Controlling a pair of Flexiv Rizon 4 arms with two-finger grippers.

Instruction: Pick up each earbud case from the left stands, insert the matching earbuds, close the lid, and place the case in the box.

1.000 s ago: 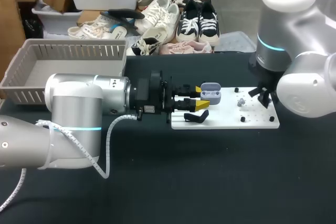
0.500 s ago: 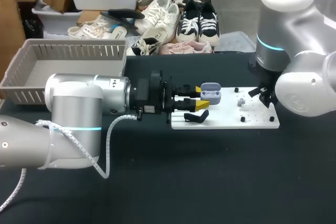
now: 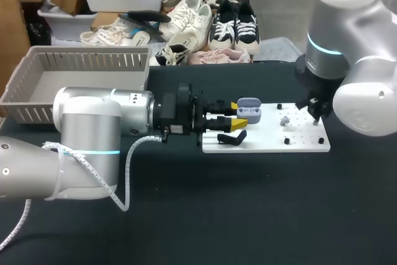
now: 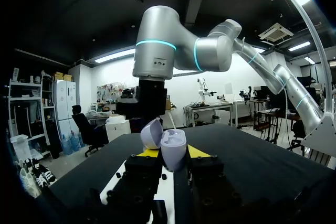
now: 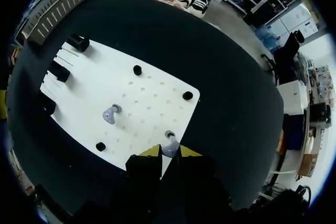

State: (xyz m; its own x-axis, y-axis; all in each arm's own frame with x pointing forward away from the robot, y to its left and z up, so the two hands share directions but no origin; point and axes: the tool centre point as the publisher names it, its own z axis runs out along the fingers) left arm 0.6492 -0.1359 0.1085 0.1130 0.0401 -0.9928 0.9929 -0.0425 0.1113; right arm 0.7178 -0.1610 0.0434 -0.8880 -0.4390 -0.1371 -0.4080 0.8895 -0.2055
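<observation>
My left gripper (image 3: 237,116) is shut on a lavender earbud case (image 3: 249,110), held level at the left end of the white board (image 3: 298,143). In the left wrist view the case (image 4: 173,150) sits between the yellow tips with its lid (image 4: 151,132) open. My right gripper (image 3: 316,108) hangs over the board's right end. In the right wrist view my right gripper (image 5: 169,152) has its tips pressed on a small lavender earbud (image 5: 169,149) at the board's edge. A second earbud (image 5: 110,114) (image 3: 284,119) rests mid-board.
Black stands (image 5: 79,42) (image 3: 231,138) rise at the board's left end, and small black pegs (image 5: 137,70) dot its surface. A grey slatted basket (image 3: 37,85) sits at the table's far left. The dark table (image 3: 248,215) spreads in front of the board.
My right gripper's fingers have closed in on the earbud, and the right arm has shifted slightly up. The left arm and the case have not moved.
</observation>
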